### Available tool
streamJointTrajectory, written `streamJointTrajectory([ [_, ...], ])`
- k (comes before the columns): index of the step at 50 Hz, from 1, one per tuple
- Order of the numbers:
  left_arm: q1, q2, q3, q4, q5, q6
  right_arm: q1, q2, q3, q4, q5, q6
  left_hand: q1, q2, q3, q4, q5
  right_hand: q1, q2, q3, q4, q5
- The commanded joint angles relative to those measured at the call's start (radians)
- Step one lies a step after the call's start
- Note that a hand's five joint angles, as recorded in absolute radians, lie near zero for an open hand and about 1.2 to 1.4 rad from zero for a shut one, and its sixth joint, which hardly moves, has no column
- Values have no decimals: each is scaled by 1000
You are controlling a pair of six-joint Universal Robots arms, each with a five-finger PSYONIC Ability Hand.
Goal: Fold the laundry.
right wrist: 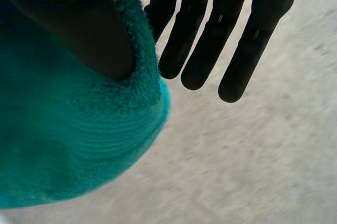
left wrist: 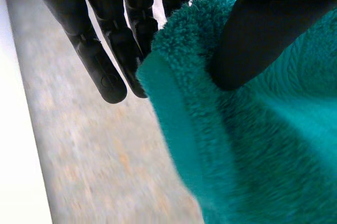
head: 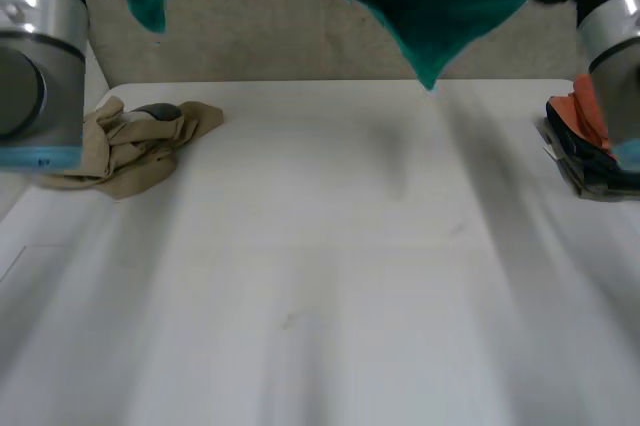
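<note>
The towel (head: 430,6), teal and fluffy, is held up over the far edge of the table (head: 320,276); one pointed corner hangs down to about that edge, and it cannot be told whether the tip touches. An edge of the towel is pinched by the left hand (left wrist: 263,29), the thumb pressed into the pile against straight fingers (left wrist: 105,61) behind it; another edge is pinched in the same way by the right hand (right wrist: 68,19), its other fingers (right wrist: 237,40) stretched out straight beside the cloth.

The step in hand is judged to be the spreading of the towel in the air before it is laid down; no fold is judged to be made yet. The next move calls for both pinches to be held while the towel is lowered flat onto the bare middle of the table, away from the beige clothes (head: 130,146) on the left and the dark and orange pile (head: 585,141) on the right.

The upper part of the towel is cut off in the head view; a darker patch may be a second layer, but this cannot be settled; the dark and orange pile is partly covered by the right arm (head: 615,36).
</note>
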Motion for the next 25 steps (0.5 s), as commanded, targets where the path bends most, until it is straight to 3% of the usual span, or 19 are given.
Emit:
streamJointTrajectory([
  [1, -12, -41, -221, -79, 37, 11, 9, 9, 193, 141, -167, -101, 256, 201, 209, 196, 250, 264, 217, 203, 197, 238],
  [8, -12, -129, -420, -100, 57, 50, 11, 82, 374, 285, -195, -311, 221, 166, 174, 161, 215, 264, 217, 203, 197, 238],
  [12, -12, -129, -521, -146, 55, 135, 3, 101, 442, 337, -195, -440, 84, 28, 36, 23, 77, 264, 217, 203, 197, 238],
  [15, -11, -100, -581, -192, 55, 208, -15, 99, 468, 345, -195, -504, -139, -195, -187, -199, -146, 264, 217, 203, 197, 238],
  [17, -18, -51, -612, -227, 57, 247, -29, 98, 473, 348, -192, -521, -266, -321, -313, -326, -272, 264, 217, 203, 197, 238],
  [25, -69, 13, -626, -261, 58, 273, -45, 93, 484, 348, -193, -518, -378, -433, -425, -438, -384, 264, 217, 203, 197, 238],
])
